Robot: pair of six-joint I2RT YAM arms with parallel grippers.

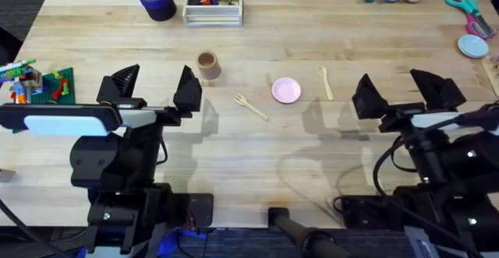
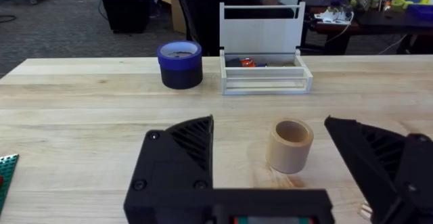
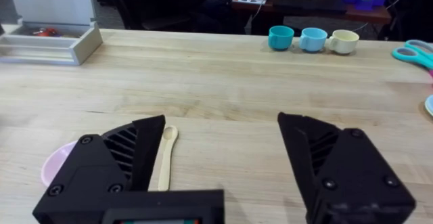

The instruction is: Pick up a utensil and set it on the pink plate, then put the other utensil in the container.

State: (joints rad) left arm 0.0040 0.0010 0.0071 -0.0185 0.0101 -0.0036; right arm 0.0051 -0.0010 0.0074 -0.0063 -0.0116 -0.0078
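Both grippers hang with fingers apart and hold nothing, and all four task things lie loose on the table (image 1: 257, 153).

Take the pink plate (image 1: 286, 90) as your landmark, lying mid-table. Your left gripper (image 1: 155, 86) hovers well to its left, fingers spread wide; your right gripper (image 1: 407, 92) hovers well to its right, spread just as wide. The tan cup (image 1: 208, 65) stands upright to the plate's left and a little farther back, just beyond the left gripper's right finger. The fork (image 1: 249, 107) lies flat between cup and plate, slightly nearer you, angled, tines toward the cup. The spoon (image 1: 325, 82) lies just right of the plate, not touching it, bowl end pointing away from you.
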